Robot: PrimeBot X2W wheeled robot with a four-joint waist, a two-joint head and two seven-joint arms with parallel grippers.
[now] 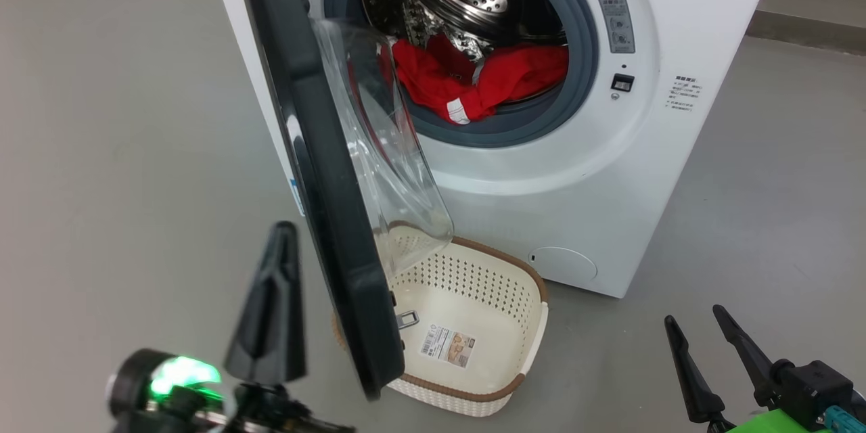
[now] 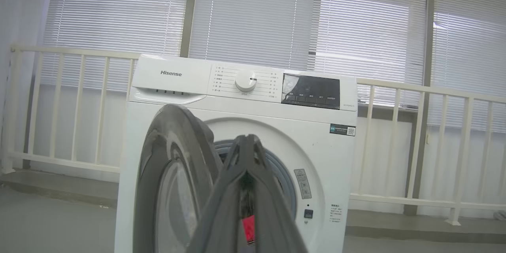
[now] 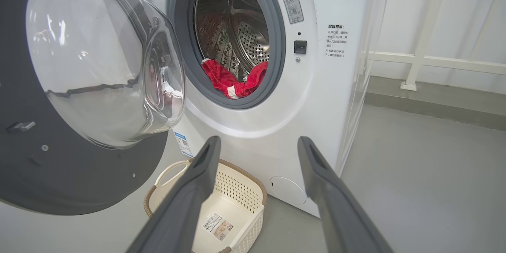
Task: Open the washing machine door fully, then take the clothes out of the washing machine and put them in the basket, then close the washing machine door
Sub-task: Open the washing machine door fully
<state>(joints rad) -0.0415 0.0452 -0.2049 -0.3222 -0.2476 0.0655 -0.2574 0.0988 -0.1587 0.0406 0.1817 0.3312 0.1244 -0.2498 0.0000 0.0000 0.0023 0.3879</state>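
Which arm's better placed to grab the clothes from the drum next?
Right, I'd say. The right gripper is open with a clear line to the clothes; the left gripper is shut and sits on the outer side of the washing machine door.

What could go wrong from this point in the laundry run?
1. The washing machine door is only part open and hangs over the basket; the clothes could catch on it or miss the basket.
2. The shut left gripper sits at the door's outer side, where the door must swing; it may block it or nudge it closed.
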